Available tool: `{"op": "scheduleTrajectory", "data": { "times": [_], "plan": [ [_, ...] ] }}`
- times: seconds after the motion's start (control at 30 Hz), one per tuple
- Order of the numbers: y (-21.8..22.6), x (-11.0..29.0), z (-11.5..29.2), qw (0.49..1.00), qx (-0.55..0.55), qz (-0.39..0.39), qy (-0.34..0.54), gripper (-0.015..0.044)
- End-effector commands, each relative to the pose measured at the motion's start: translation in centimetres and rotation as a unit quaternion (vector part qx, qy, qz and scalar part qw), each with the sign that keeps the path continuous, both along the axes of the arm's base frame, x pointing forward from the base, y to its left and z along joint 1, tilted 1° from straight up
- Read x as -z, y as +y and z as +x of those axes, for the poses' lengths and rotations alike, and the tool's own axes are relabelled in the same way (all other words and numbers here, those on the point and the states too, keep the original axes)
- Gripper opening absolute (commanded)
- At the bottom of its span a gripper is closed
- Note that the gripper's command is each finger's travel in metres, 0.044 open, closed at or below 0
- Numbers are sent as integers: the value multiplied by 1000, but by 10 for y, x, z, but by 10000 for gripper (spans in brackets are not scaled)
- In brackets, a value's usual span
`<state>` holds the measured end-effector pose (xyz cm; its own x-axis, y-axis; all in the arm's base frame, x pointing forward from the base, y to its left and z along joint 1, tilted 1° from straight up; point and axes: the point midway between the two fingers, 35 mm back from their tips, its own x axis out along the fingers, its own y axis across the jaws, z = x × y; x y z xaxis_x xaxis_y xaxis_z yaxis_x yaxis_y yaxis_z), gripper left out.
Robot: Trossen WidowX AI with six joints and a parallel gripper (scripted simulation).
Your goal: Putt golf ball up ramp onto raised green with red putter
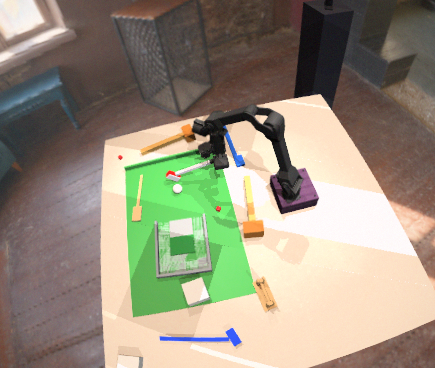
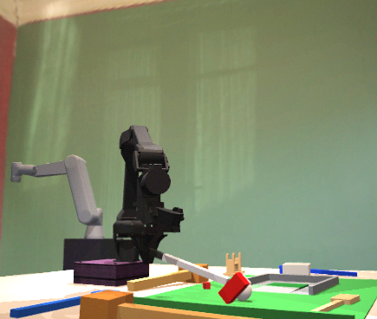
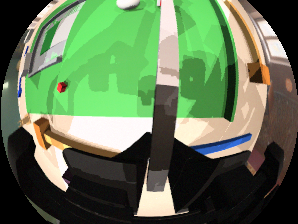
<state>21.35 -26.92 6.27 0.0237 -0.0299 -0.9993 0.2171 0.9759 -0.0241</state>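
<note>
My gripper (image 1: 215, 160) (image 2: 152, 255) (image 3: 156, 136) is shut on the dark grip of the red putter. The putter's pale shaft (image 1: 192, 168) (image 2: 201, 270) (image 3: 168, 60) slopes down to its red head (image 1: 171, 174) (image 2: 235, 288), which is tilted and low over the mat. The white golf ball (image 1: 177, 189) (image 2: 245, 294) (image 3: 128, 4) lies on the green mat, close to the head, on its ramp side; a small gap shows in the top view. The grey-walled ramp (image 1: 181, 226) has the dark green raised square (image 1: 182, 245) (image 3: 49, 41) inside. Most of the head is out of the wrist view.
A green rail (image 1: 162, 160) edges the mat behind the putter. A small red cube (image 1: 218, 209) (image 2: 206, 285) (image 3: 61, 87) lies between gripper and ramp. An orange mallet (image 1: 253, 228), a blue club (image 1: 233, 146) and a wooden club (image 1: 137, 213) lie around. A white block (image 1: 195, 291) sits beyond the ramp.
</note>
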Motion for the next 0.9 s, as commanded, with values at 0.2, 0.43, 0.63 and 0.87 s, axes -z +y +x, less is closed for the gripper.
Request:
{"op": "scheduleTrajectory", "data": {
  "times": [0.2,0.43,0.63,0.87],
  "plan": [
    [-12,0,-2,1000,1,-3,-1,0],
    [-30,1,-6,1000,2,-5,-2,0],
    [-30,1,-6,1000,2,-5,-2,0],
    [-10,2,2,1000,1,0,-1,0]
  ]
}}
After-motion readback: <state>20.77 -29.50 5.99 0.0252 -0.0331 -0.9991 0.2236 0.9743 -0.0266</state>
